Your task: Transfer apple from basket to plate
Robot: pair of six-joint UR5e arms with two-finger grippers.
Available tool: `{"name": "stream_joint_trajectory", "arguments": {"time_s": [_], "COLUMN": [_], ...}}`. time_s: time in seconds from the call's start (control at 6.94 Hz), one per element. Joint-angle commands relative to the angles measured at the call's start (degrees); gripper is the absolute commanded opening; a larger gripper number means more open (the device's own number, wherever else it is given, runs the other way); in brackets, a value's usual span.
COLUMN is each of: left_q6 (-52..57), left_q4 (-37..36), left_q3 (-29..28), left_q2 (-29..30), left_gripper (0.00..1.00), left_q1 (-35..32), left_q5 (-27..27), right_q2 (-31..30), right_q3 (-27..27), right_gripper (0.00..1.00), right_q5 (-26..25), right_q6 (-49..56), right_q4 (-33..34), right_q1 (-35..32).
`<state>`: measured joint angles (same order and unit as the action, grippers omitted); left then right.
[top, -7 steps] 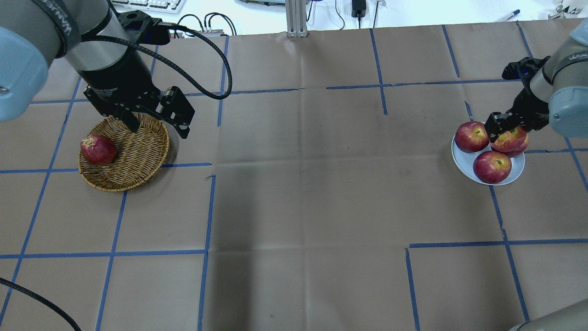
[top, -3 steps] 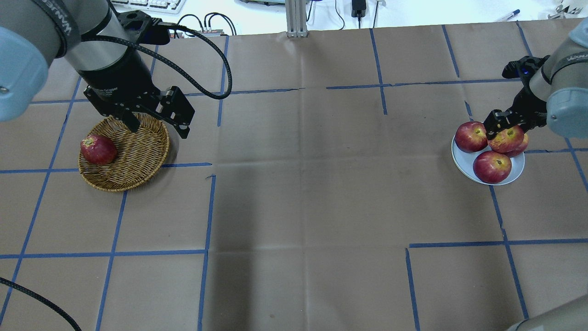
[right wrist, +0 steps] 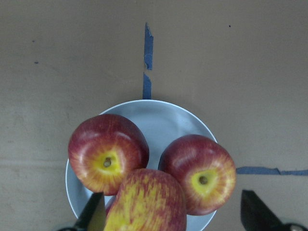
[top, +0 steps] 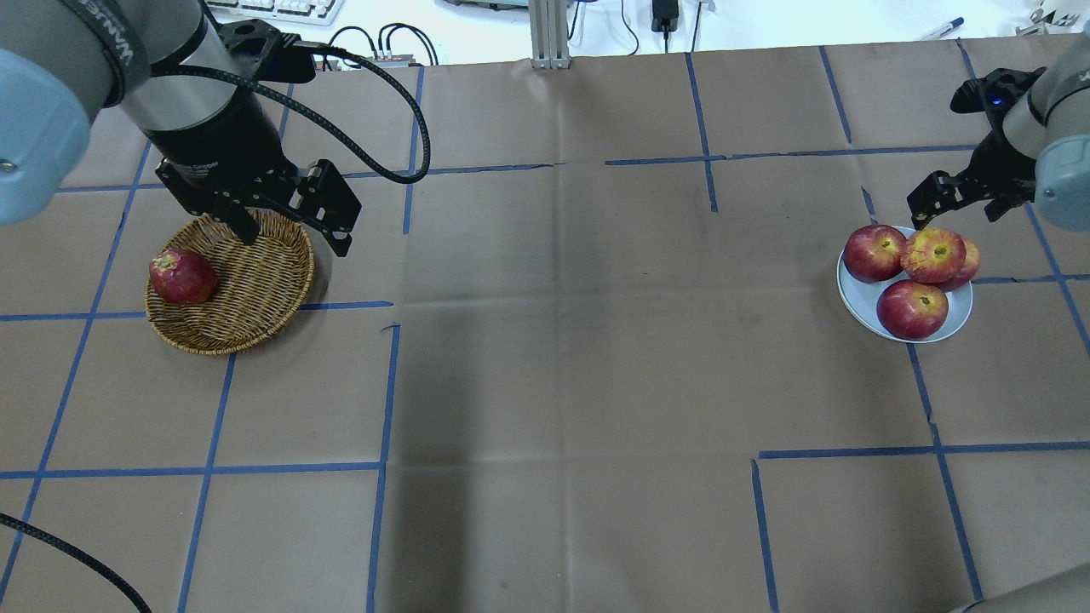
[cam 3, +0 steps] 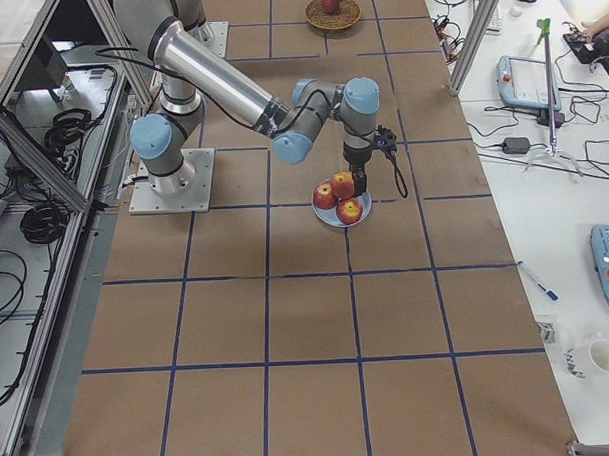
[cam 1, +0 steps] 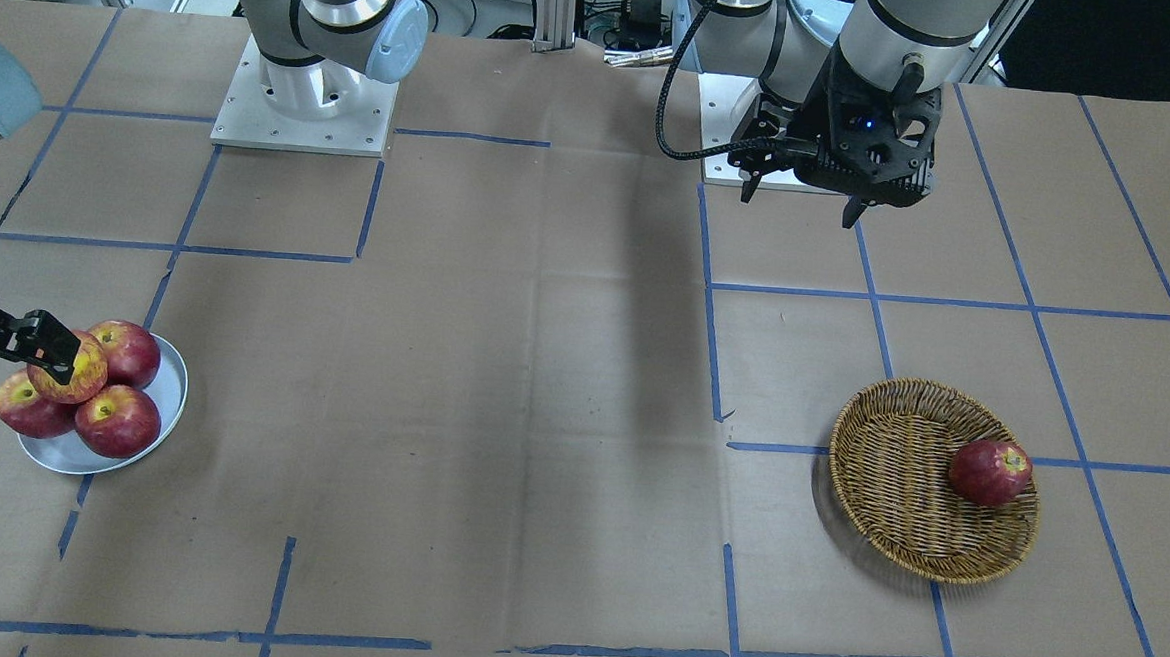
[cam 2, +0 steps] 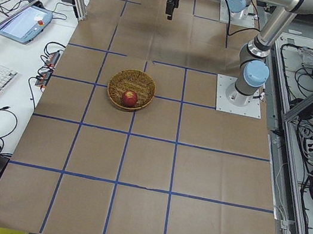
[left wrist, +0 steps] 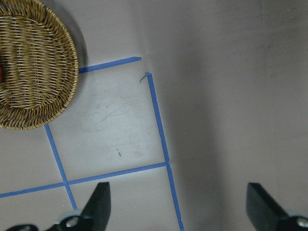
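The pinkish-red apple (top: 934,254) with yellow streaks lies on top of three darker apples on the grey-blue plate (top: 860,298). It also shows in the front view (cam 1: 70,370) and in the right wrist view (right wrist: 149,204). My right gripper (top: 958,203) is open and empty, above and just behind the apple; its fingers (right wrist: 94,214) stand wide on either side of it. The wicker basket (top: 255,289) holds one dark red apple (top: 181,277). My left gripper (top: 294,234) is open and empty high above the table, to the right of the basket.
Three darker apples (top: 913,308) fill the plate (cam 1: 166,397). The basket (cam 1: 898,475) sits on brown paper with blue tape lines. Cables and a metal post (top: 549,34) stand at the table's far edge.
My right gripper has opened, let go of the pinkish apple and moved up and back. The apple stays on top of the plate's apples. The left arm has not moved.
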<state>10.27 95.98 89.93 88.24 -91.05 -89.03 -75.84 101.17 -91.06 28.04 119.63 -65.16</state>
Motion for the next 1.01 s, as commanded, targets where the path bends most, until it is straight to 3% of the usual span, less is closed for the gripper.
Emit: {"name": "stream_joint_trajectory", "arguments": {"time_s": [0.0,0.43,0.86], "left_q6": [-0.1,-0.1,0.0], "left_q4": [-0.1,-0.1,-0.1], "left_q3": [0.1,0.1,0.1], "left_q2": [0.0,0.0,0.0], "left_gripper": [0.99,0.99,0.99], "left_q1": [0.0,0.0,0.0], "left_q5": [0.0,0.0,-0.1], "right_q2": [-5.8,-13.0,-13.1], "right_q3": [-5.4,-6.7,-6.8], "right_gripper": [1.00,1.00,1.00], "right_q5": [0.4,0.4,0.4], "right_q6": [-2.7,-13.4,-27.1], "right_q4": [-14.5,-26.1,-26.3], "right_q1": [-2.1,-13.2,-26.0]}}
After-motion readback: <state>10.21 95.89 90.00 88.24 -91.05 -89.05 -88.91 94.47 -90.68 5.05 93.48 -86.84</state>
